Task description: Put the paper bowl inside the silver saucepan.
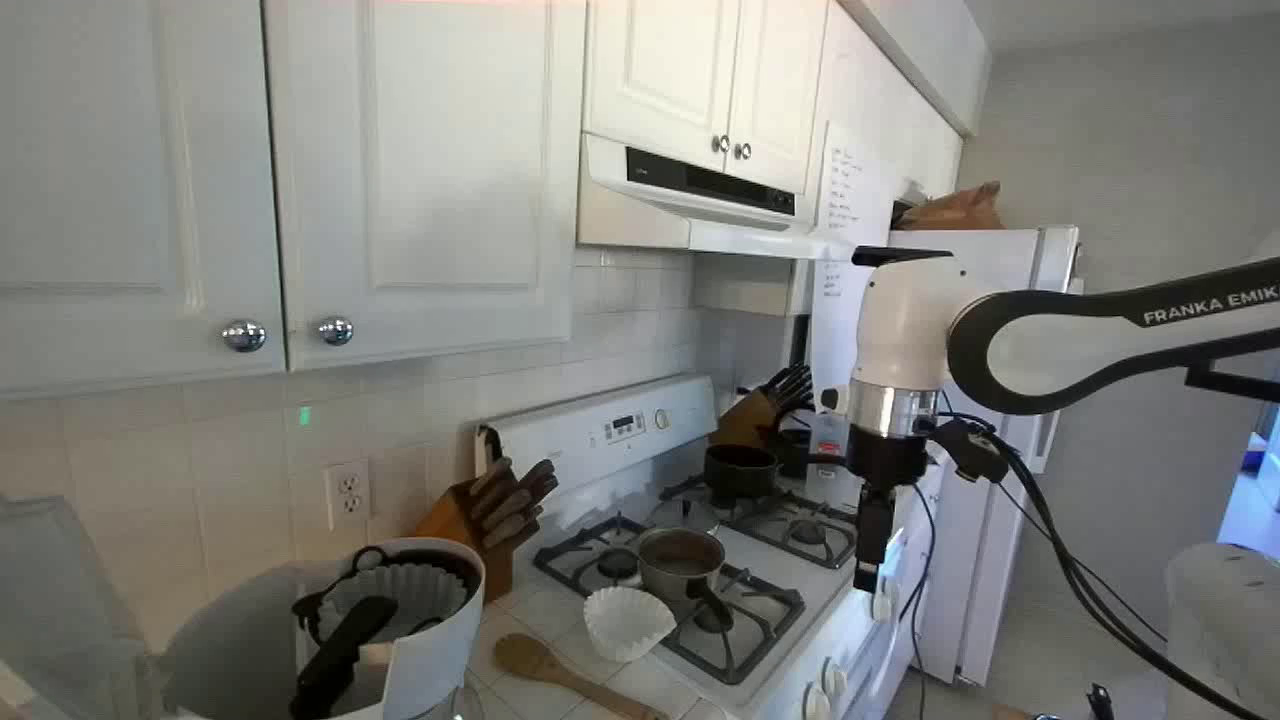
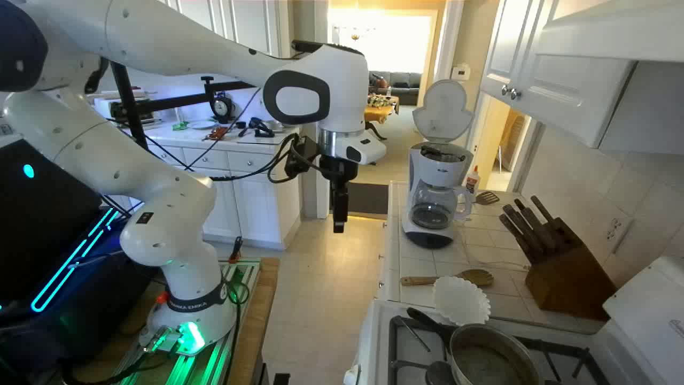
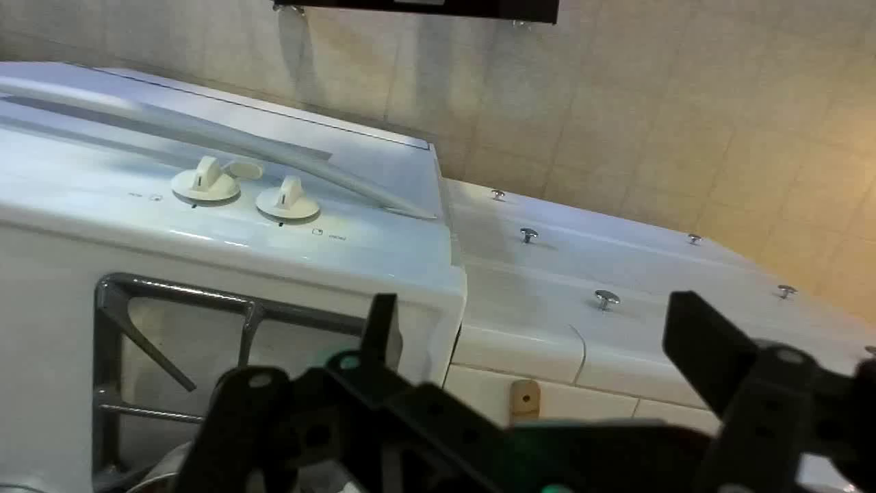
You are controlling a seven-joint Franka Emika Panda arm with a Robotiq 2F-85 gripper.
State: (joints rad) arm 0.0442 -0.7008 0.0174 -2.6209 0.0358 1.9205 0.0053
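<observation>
The paper bowl (image 1: 627, 622) is white and fluted, on the tiled counter at the stove's edge. It also shows in an exterior view (image 2: 460, 300), close beside the saucepan. In the wrist view it is mostly or wholly hidden behind the gripper. The silver saucepan (image 1: 660, 583) sits on a front burner with its dark handle outward; its inside (image 2: 494, 357) looks brownish with no bowl in it. A bit of its rim (image 3: 161, 469) shows in the wrist view. My gripper (image 3: 537, 335) is open and empty. It points down above the floor by the stove's front side, apart from both things (image 1: 868, 580) (image 2: 339, 227).
A wooden spoon (image 1: 560, 672) lies beside the bowl on the counter. A knife block (image 1: 490, 520) stands behind. A coffee maker (image 2: 435, 176) with its lid raised stands farther along the counter. A black pot (image 1: 740, 472) sits on a back burner. Stove knobs (image 3: 287, 200) face front.
</observation>
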